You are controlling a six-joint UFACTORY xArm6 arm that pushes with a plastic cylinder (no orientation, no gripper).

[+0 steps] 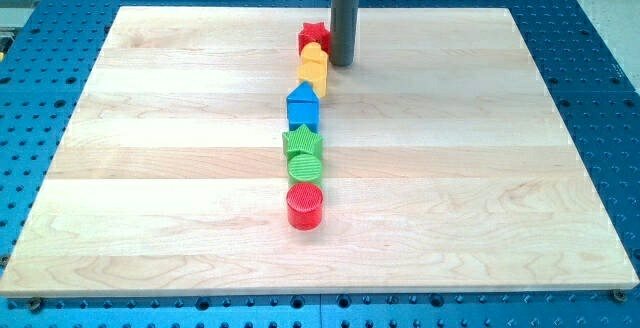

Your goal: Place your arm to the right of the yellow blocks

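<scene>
**Rod tip parked beside the yellow blocks**

On the pale wooden desk, a column of small plastic blocks runs from far to near: a red star block, two touching yellow blocks of unclear shape, two touching blue blocks, a triangle and a cube, a green star block, a green cylinder block and a red cylinder block. My tip, a plain dark rod with nothing to open or close, stands just right of the yellow blocks and the red star.
</scene>
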